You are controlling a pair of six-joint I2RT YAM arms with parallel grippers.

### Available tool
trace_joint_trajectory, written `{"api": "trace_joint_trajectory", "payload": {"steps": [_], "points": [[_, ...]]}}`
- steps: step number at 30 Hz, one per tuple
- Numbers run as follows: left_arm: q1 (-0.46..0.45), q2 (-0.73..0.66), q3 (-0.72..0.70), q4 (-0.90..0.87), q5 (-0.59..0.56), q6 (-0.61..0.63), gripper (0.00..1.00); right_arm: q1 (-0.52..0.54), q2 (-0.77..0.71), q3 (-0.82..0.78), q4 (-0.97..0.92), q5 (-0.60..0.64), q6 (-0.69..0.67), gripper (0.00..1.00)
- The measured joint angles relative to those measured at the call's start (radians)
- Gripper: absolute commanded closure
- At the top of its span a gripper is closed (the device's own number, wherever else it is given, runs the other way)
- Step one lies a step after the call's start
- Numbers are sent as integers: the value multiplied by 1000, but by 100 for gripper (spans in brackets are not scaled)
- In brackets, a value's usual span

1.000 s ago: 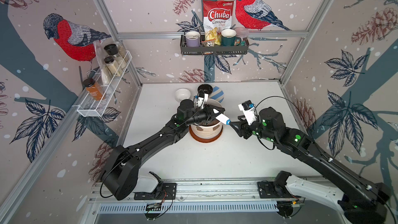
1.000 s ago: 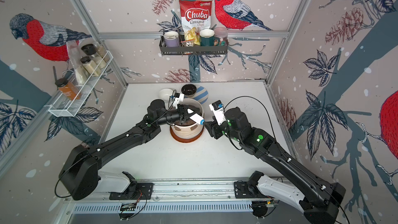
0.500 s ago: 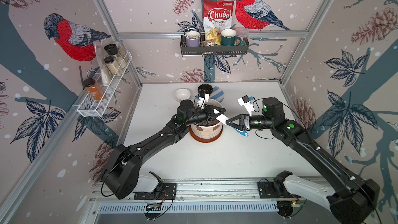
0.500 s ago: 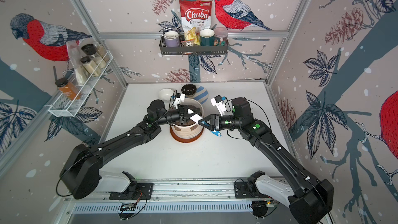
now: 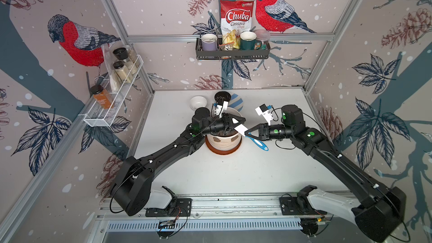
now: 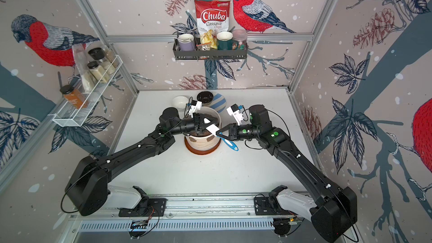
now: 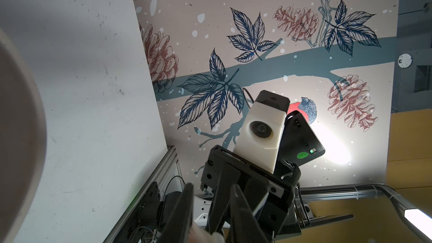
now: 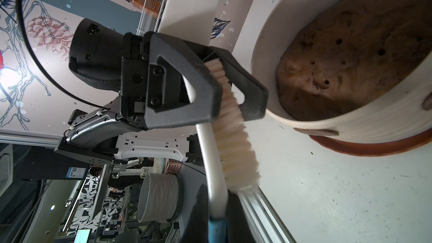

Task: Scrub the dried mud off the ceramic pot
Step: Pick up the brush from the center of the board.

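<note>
White bristles first: the scrubbing brush (image 8: pixel 233 150) has its head pinched between the black jaws of the left gripper (image 8: pixel 235 107), which are closed narrow on it. At the frame's edge the right gripper (image 8: pixel 217 216) is clamped tight on the same brush, right where white handle meets blue. Its fingers are cut off there, just dark blurs either side.

Both arms hold one brush, in the air just beside the ceramic pot (image 5: pixel 223 143). Whether a jaw grazes the rim, I can't tell.

Dried mud (image 5: pixel 217 140) shows as two brown patches on the pot's near wall. In the right wrist view one sits high on the wall and another is sliced off by the frame.

The pot stands on its brown saucer (image 5: pixel 223 153) mid-table, with lumpy soil (image 8: pixel 350 54) inside, and the left arm hides part of the opening from above.

Behind it are a small white bowl (image 5: pixel 198 102), a black bowl (image 5: pixel 222 95) and a striped dish (image 5: pixel 236 105), the dish half hidden. In the left wrist view the pot is only a blurred curve.
</note>
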Motion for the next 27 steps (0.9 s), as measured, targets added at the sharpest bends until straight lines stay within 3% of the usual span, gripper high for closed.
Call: {"api": "trace_joint_trajectory", "payload": {"steps": [3, 5, 7, 8, 18, 27], "points": [[0, 0, 2, -11, -4, 1, 54, 0, 2, 8, 1, 0, -16, 100], [0, -3, 8, -24, -6, 19, 38, 1, -1, 10, -10, 2, -32, 100], [0, -8, 24, -59, -15, 44, 12, 2, -9, 16, -42, 18, -58, 100], [0, -14, 34, -84, -21, 64, 5, 2, -13, 23, -60, 32, -75, 100], [42, -80, 151, -434, -58, 310, 4, 15, -54, 43, -181, 145, -187, 100], [151, -159, 159, -635, -81, 425, 4, 23, -82, 45, -201, 196, -214, 100]]}}
